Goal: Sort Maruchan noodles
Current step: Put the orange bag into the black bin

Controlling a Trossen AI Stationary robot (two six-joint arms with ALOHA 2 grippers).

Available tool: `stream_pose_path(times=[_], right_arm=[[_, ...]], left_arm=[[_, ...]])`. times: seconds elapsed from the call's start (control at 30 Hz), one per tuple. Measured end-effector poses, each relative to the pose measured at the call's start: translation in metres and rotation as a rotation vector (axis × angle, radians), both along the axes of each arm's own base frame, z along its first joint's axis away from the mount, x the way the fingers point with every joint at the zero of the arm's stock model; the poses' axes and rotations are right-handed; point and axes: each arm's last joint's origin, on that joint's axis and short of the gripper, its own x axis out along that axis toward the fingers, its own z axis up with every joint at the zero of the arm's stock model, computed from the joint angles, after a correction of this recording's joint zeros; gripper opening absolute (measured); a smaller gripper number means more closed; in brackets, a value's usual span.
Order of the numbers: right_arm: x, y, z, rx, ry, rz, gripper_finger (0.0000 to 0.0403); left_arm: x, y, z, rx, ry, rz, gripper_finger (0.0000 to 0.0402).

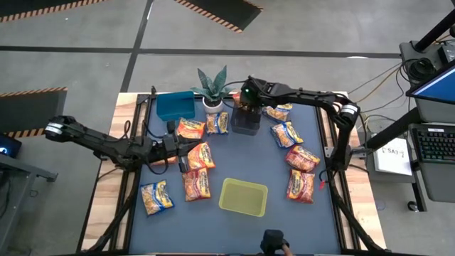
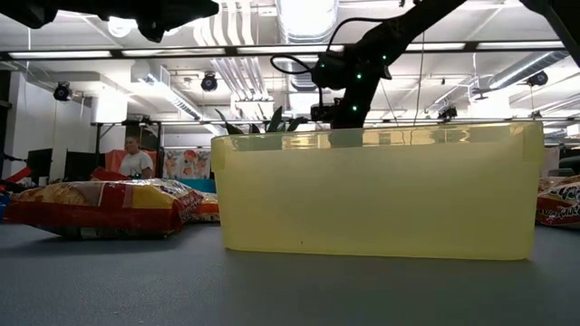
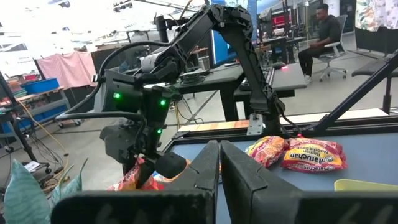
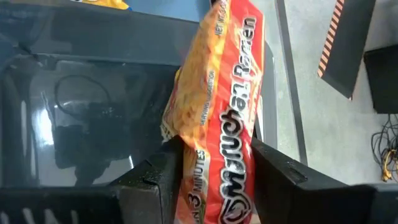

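Observation:
My right gripper (image 4: pixel 214 168) is opening around an orange Maruchan packet (image 4: pixel 217 93) above the dark clear bin (image 4: pixel 81 118), which stands at the far middle of the mat (image 1: pixel 245 122). The gripper also shows in the high view (image 1: pixel 247 98). My left gripper (image 3: pixel 219 167) is shut and empty, hovering left of centre (image 1: pixel 179 153) beside a packet (image 1: pixel 201 155). Several other packets lie flat on the mat, to the left (image 1: pixel 156 197) and to the right (image 1: pixel 303 158). My right gripper has the orange packet between its two fingers, across its width near one end (image 4: pixel 214 155). The fingers point down from above. The packet hangs below them, lifted clear, its lower end over the dark bin's rim (image 4: pixel 186 28).
A yellow-green bin (image 1: pixel 243 197) stands near the front middle and fills the low view (image 2: pixel 376 190). A blue bin (image 1: pixel 175 105) and a potted plant (image 1: pixel 212 89) stand at the far edge. People sit in the room beyond (image 3: pixel 320 31).

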Motion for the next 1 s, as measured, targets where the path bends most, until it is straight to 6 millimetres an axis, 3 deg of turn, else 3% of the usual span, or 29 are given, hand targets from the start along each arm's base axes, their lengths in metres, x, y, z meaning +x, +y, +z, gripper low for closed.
stream_pose_path(times=[0.73, 1.0], right_arm=[[0.0017, -0.0012, 0.0002, -0.004, -0.031, -0.032, 0.0139], [0.0021, -0.0017, 0.0006, -0.009, -0.041, -0.048, 0.0190]], left_arm=[[0.0000, 0.0000, -0.0003, 0.001, 0.003, 0.000, 0.0000], [0.0000, 0.0000, -0.0007, 0.002, 0.007, 0.000, 0.0000]])
